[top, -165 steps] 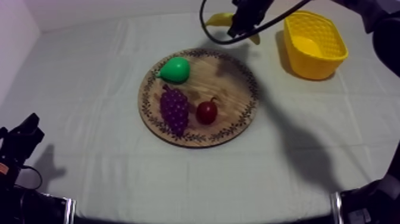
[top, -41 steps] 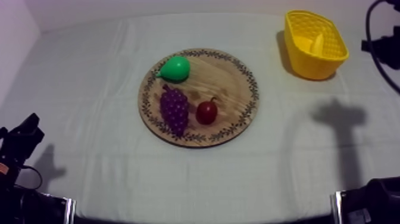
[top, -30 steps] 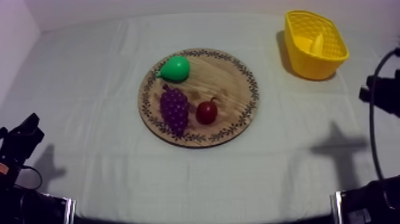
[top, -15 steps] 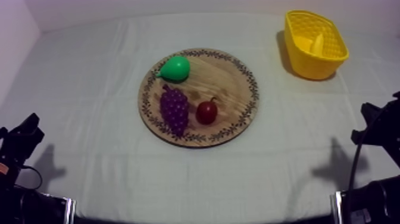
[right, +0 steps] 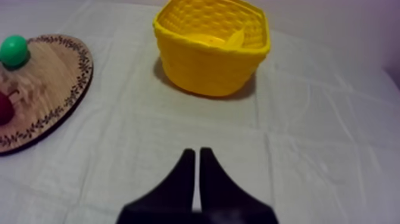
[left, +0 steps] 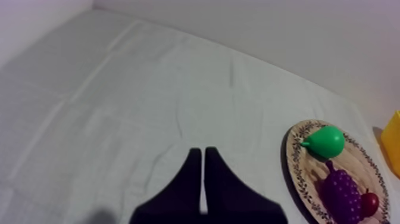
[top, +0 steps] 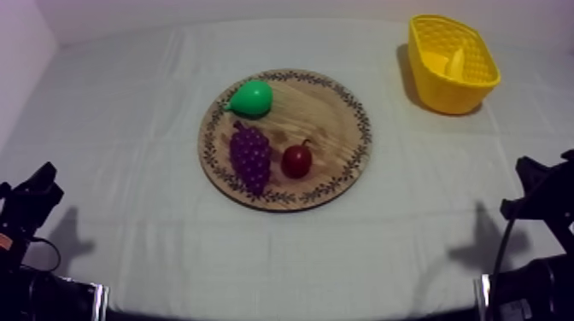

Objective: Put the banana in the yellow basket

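Note:
The banana point(top: 457, 61) lies inside the yellow basket point(top: 451, 85) at the table's far right; it leans against the basket's inner wall point(right: 236, 39). My right gripper point(top: 536, 189) sits low at the right side, well short of the basket point(right: 211, 65). Its fingers lie together as a narrow wedge, shut on nothing point(right: 196, 152). My left gripper point(top: 32, 198) rests at the lower left, also shut and holding nothing point(left: 199, 151), over bare cloth to the left of the wooden board point(left: 296, 174).
The round wooden board point(top: 329, 111) lies mid-table with a green pear point(top: 252, 100), purple grapes point(top: 250, 157) and a small red fruit point(top: 296, 160) on it. Bare cloth lies between the board point(right: 47, 89) and the basket.
My right arm has drawn back from beside the basket to the table's lower right side. The banana, held over the board's far edge in the oldest frame, lies in the basket.

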Robot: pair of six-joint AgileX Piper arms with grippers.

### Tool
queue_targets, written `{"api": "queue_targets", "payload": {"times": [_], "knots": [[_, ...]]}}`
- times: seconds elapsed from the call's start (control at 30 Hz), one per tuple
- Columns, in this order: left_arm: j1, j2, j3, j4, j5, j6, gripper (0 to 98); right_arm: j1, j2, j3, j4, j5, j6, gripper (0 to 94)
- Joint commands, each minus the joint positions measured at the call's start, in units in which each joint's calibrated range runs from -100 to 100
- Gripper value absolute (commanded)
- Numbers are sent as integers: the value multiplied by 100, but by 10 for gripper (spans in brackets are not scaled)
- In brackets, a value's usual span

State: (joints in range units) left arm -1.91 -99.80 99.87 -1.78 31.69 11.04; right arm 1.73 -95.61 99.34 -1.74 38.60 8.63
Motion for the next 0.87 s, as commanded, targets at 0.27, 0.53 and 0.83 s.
{"api": "queue_targets", "payload": {"times": [0.27, 0.53, 0.83], "knots": [[-1, -3, 2, 0, 0, 2, 1, 70, -5, 31, 34, -42, 315, 5], [-1, -3, 2, 0, 0, 2, 1, 72, -6, 33, 35, -45, 372, 5], [-1, -3, 2, 0, 0, 2, 1, 72, -6, 33, 35, -45, 375, 5]]}}
